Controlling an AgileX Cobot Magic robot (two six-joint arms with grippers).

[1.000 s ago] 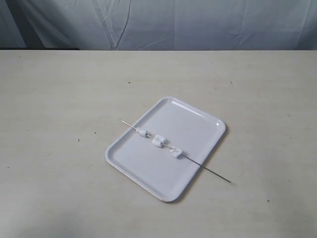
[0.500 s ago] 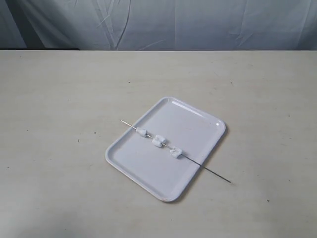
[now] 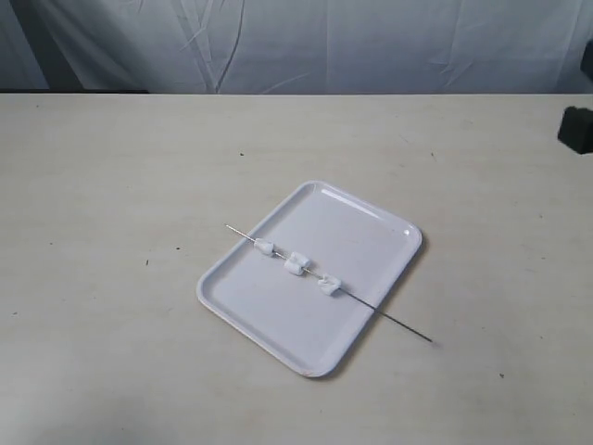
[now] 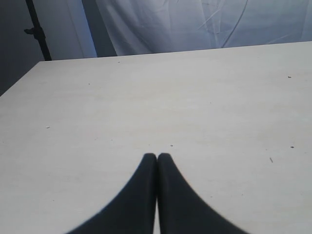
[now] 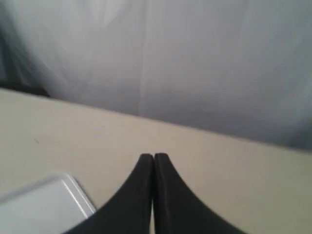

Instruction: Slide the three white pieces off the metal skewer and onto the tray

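Observation:
The white tray (image 3: pixel 357 227) lies slanted on the table in the exterior view. Across it rests the thin metal skewer (image 3: pixel 398 323), its ends sticking out past both long rims. Three white pieces (image 3: pixel 296 265) are threaded on it over the tray's near half. A dark part of the right arm (image 3: pixel 576 129) shows at the right edge, far from the tray. My right gripper (image 5: pixel 154 157) is shut and empty, with a corner of the tray (image 5: pixel 73 189) beside it. My left gripper (image 4: pixel 157 157) is shut and empty over bare table; it is out of the exterior view.
The pale table (image 3: pixel 111 185) runs back to a grey-white curtain (image 3: pixel 306 42). A dark stand (image 4: pixel 36 29) rises past the table's far corner in the left wrist view.
A dark part of the right arm has come into the exterior view at the right edge. The tray, skewer and pieces have not moved.

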